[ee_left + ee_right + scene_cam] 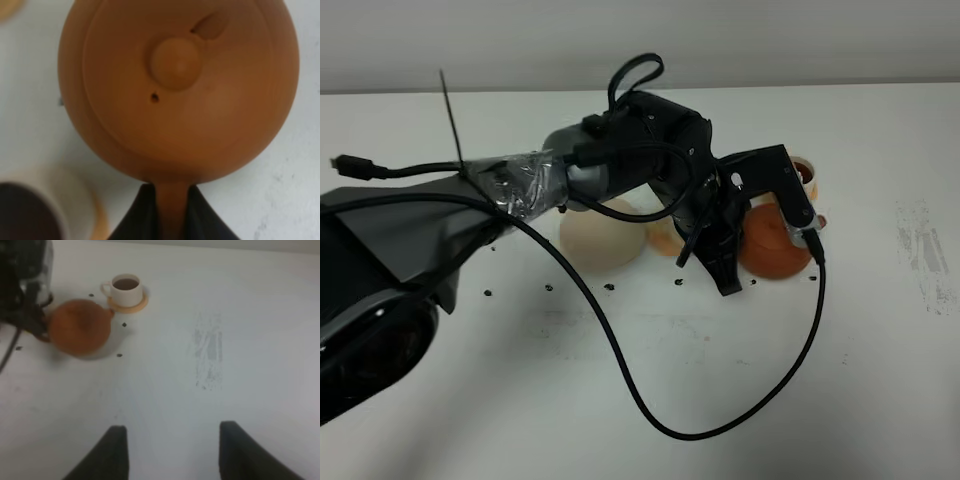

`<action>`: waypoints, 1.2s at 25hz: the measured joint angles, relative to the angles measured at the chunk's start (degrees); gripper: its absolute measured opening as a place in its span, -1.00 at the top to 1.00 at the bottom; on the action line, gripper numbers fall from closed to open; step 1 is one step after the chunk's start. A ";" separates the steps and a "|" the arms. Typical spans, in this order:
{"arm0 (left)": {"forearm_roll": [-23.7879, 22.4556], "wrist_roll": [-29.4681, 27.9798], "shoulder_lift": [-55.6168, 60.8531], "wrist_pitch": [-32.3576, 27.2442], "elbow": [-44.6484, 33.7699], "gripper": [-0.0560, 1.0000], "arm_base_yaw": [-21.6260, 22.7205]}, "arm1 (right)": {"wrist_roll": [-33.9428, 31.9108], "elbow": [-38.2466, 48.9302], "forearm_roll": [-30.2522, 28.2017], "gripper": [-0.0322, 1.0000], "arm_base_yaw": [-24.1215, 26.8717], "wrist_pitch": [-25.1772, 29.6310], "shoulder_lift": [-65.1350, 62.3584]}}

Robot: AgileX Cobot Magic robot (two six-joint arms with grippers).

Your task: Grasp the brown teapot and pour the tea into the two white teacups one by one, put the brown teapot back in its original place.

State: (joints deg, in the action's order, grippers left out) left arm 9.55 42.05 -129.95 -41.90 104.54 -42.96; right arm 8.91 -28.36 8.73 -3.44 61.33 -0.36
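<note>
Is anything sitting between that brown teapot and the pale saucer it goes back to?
Yes. Between the brown teapot, held by the left gripper, and the pale saucer stands a filled teacup on an orange coaster, so it likely needs lifting over.

A white table fills the scene, its surface plain and matte. On its right side is a faint grey scuff mark, streaked from near to far. A loose row of small dark specks dots the middle left of the tabletop. An orange round coaster lies toward the far side. Beyond the table's far edge runs a grey wall.
</note>
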 joint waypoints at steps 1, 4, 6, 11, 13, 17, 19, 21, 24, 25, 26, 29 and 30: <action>0.00 0.00 1.83 0.20 -0.54 0.68 0.00 | 0.00 0.00 0.00 0.10 0.00 0.00 0.00; 0.00 -0.14 7.67 1.28 -4.23 0.68 0.09 | 0.00 0.00 0.00 0.10 0.00 0.00 0.00; 0.00 -1.26 11.78 1.64 -8.04 0.68 0.78 | 0.00 0.00 0.00 0.10 0.00 0.00 0.00; -0.05 -7.26 21.42 1.71 -17.95 0.68 6.10 | 0.00 0.00 0.00 0.10 0.00 0.00 0.00; -0.24 -9.70 25.14 1.77 -21.71 0.68 9.57 | 0.00 0.00 0.00 0.10 0.00 0.00 0.00; -1.12 -13.54 29.01 1.76 -26.84 0.68 15.76 | 0.00 0.00 0.00 0.10 0.00 0.00 0.00; -1.75 -14.87 29.11 1.96 -28.27 0.68 17.78 | 0.00 0.00 0.00 0.10 0.00 0.00 0.00; -1.87 -15.30 28.71 2.44 -29.79 0.68 19.18 | 0.00 0.00 0.00 0.10 0.00 0.00 0.00; -1.91 -15.58 26.96 4.58 -31.01 0.68 19.94 | 0.00 0.00 0.00 0.10 0.00 0.00 0.00; -1.91 -15.58 26.21 5.23 -31.07 0.68 20.07 | 0.00 0.00 0.00 0.10 0.00 0.00 0.00; -1.84 -15.62 25.23 5.89 -31.07 0.68 20.15 | 0.00 0.00 0.00 0.10 0.00 0.00 0.00; -1.85 -15.69 22.15 7.88 -31.25 0.68 20.17 | 0.00 0.00 0.00 0.10 0.00 0.00 0.00; -1.67 -15.69 21.09 8.41 -31.39 0.68 20.17 | 0.00 0.00 0.00 0.10 0.00 0.00 0.00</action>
State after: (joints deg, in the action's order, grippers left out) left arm 7.88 26.36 -108.86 -33.49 73.15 -22.78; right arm 8.91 -28.36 8.73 -3.44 61.33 -0.36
